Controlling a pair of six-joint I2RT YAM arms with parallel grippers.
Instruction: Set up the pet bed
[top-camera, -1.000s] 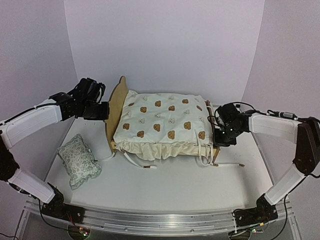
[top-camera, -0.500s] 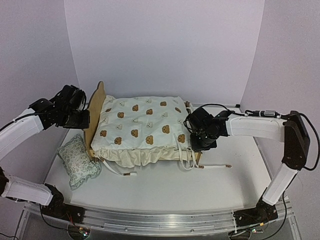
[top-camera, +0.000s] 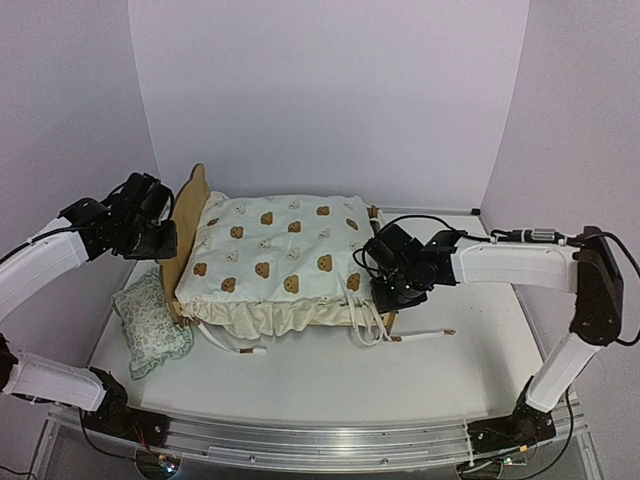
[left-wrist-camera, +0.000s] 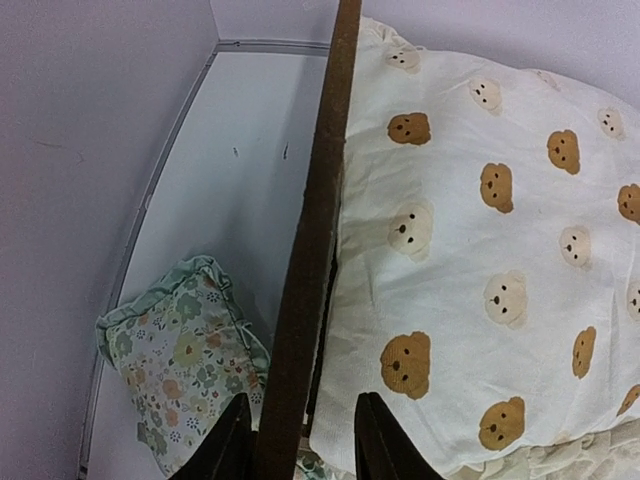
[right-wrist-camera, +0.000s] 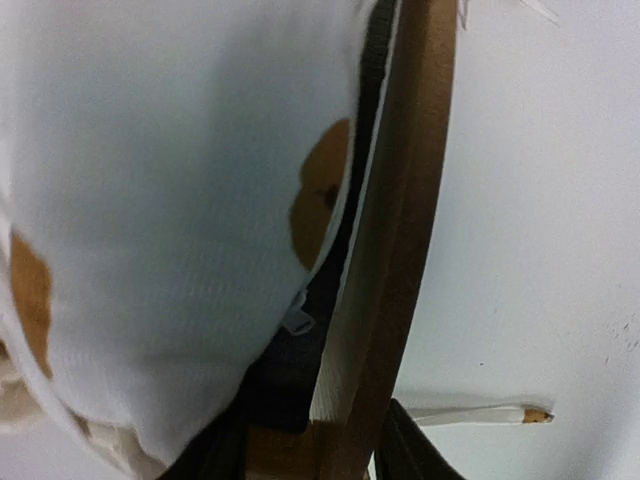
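pet bed (top-camera: 186, 222) | headboard (left-wrist-camera: 312, 200) within left claw (left-wrist-camera: 300, 455) | footboard (right-wrist-camera: 415, 150) within right claw (right-wrist-camera: 310, 455)

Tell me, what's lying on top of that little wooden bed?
A cream bear-print cover with ruffles and ties lies on the bed, hiding nearly all its base. Only a dark strip of fabric shows under it beside the footboard.
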